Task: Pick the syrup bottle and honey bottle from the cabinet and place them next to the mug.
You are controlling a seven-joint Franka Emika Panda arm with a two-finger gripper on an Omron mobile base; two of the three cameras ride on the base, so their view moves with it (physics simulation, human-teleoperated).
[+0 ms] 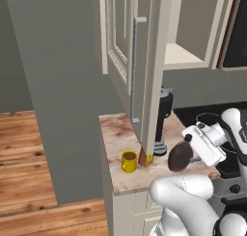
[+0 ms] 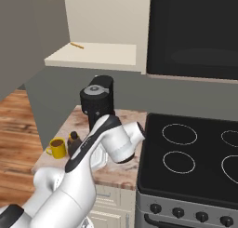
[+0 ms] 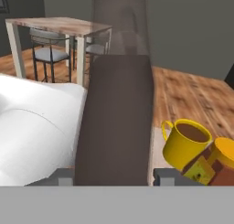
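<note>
Hand view: end effector (image 3: 113, 175) clamped on the syrup bottle (image 3: 116, 122), carried just above the worktop (image 1: 120, 138). Honey bottle (image 1: 146, 158) already stands touching-close beside the mug (image 1: 129, 161), under the open cabinet (image 1: 144, 61) door. Step in hand, by my reading: placing the second bottle. Next: lower it upright near the mug, clear of the honey bottle, then release.

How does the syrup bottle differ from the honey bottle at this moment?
The syrup bottle is dark brown, the honey bottle amber-orange with a yellow label. The gripper holds the syrup bottle, while the honey bottle stands free beside the mug. Both are over the counter.
</note>
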